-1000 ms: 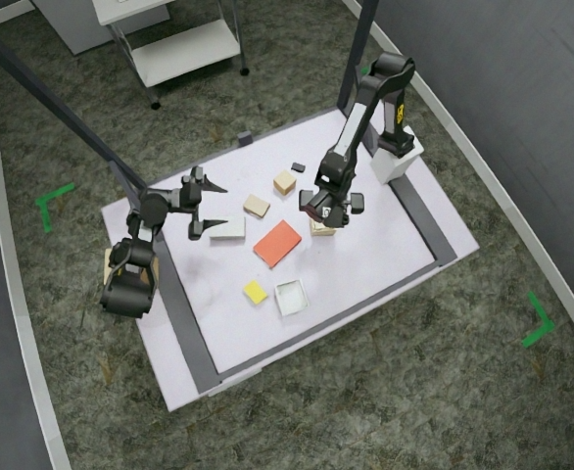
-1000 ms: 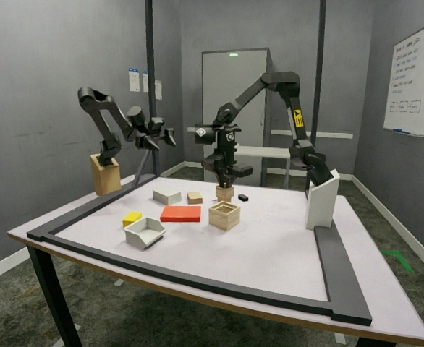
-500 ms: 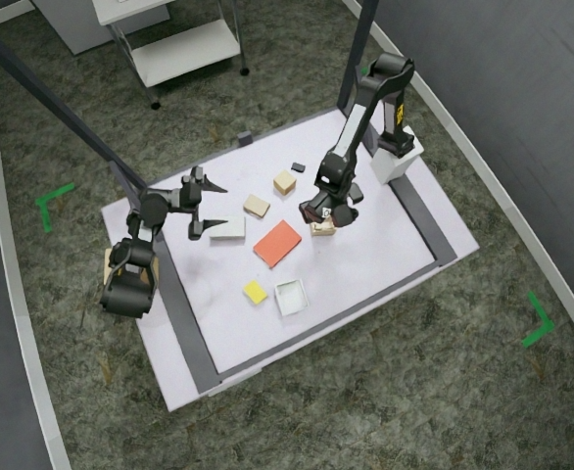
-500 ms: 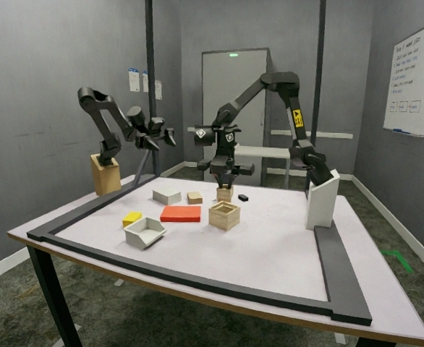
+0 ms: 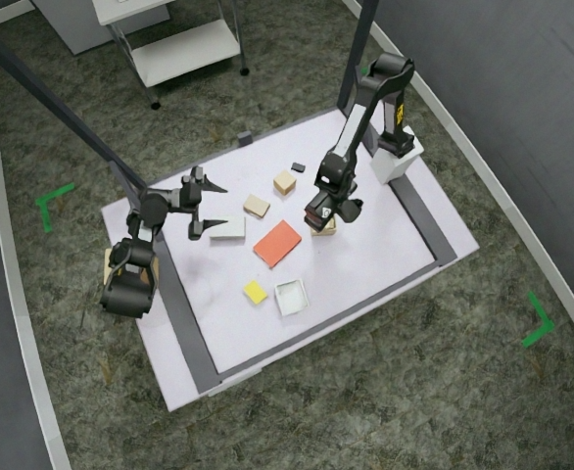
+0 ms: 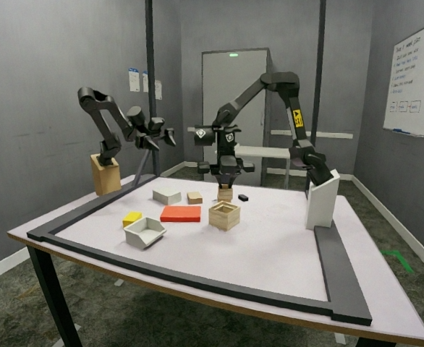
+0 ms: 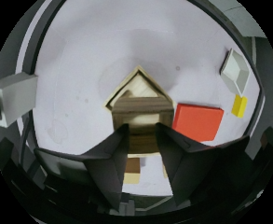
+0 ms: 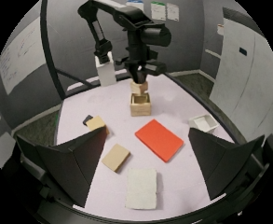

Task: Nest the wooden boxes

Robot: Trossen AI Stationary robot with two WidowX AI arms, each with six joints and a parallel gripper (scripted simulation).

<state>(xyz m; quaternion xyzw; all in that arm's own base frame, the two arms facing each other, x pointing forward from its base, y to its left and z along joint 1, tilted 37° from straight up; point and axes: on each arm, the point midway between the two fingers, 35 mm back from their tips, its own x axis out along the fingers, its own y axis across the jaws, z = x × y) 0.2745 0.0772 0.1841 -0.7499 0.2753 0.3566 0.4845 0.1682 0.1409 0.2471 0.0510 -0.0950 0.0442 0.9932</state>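
The largest wooden box (image 6: pixel 223 215) sits upright and open side up near the middle of the table; it also shows in the left wrist view (image 7: pixel 139 96). My left gripper (image 6: pixel 225 182) hangs straight down over it and is shut on a small wooden box (image 8: pixel 138 89), held just above the largest box (image 8: pixel 140 107). In the left wrist view the held box (image 7: pixel 143 137) sits between the fingers. A third wooden box (image 5: pixel 284 182) stands on the table further back. My right gripper (image 5: pixel 216 205) is open and empty, raised above the table's far side.
An orange slab (image 5: pixel 277 243), a flat tan block (image 5: pixel 256 206), a white block (image 5: pixel 228 227), a yellow block (image 5: pixel 255 292), an open white tray (image 5: pixel 291 297) and a small black piece (image 5: pixel 297 165) lie on the table. A dark raised strip borders three sides.
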